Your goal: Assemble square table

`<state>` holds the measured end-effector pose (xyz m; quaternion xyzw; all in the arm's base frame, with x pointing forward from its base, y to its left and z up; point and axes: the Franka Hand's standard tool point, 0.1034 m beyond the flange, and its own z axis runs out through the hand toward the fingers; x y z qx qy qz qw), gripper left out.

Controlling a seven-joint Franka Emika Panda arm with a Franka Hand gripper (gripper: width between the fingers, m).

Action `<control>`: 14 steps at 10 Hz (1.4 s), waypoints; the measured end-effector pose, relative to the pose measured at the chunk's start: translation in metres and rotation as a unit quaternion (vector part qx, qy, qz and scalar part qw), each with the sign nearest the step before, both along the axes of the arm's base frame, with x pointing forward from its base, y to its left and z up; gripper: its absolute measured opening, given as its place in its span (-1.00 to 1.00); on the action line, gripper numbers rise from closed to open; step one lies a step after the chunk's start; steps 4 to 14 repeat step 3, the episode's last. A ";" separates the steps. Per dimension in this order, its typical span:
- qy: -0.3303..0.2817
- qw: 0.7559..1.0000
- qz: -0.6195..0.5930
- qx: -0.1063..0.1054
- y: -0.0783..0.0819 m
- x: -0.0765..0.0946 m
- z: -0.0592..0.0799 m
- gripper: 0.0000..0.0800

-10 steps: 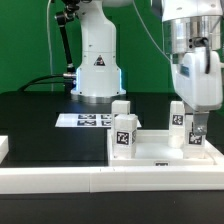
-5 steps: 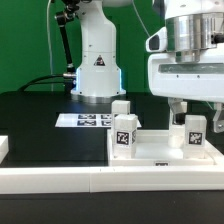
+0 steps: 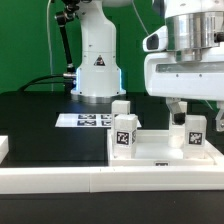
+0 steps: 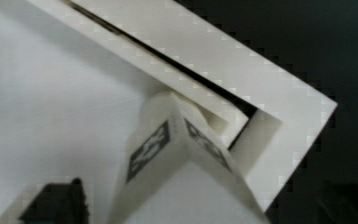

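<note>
In the exterior view the square table's slab [image 3: 160,150] lies flat at the front of the black table [image 3: 35,115], pushed against the long white border wall [image 3: 100,178], which probably serves as a stop so the slab keeps its place while legs are fitted. Four short tagged legs stand upright on it: two legs [image 3: 123,132] toward the exterior view's left, another two [image 3: 195,133] toward the right. The gripper [image 3: 177,108] hangs just above and beside the front right-hand leg, its fingers spread wide and grasping nothing; a gap shows between them and the leg's top, so the leg stands on its own. I judge the arm is clear of a leg already seated. The marker board [image 3: 85,120] lies flat farther back, in front of the robot's base [image 3: 97,72]. A small white part [image 3: 4,147] sits at the left edge, too cropped to name

In the wrist view the camera looks down on a tagged leg [image 4: 185,160] rising from the slab's recessed face [image 4: 43,110], close to the raised rim [image 4: 247,75] at a corner. A dark fingertip [image 4: 55,200] shows low in the frame, apart from the leg, which fits released fingers
</note>
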<state>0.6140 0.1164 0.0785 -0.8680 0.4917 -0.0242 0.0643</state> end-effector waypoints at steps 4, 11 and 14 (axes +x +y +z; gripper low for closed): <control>0.000 1.000 0.000 0.000 0.000 0.000 0.000 0.62; 0.000 1.000 0.000 0.000 0.000 0.000 0.000 0.62; 0.000 1.000 0.000 0.000 0.000 0.000 0.000 0.62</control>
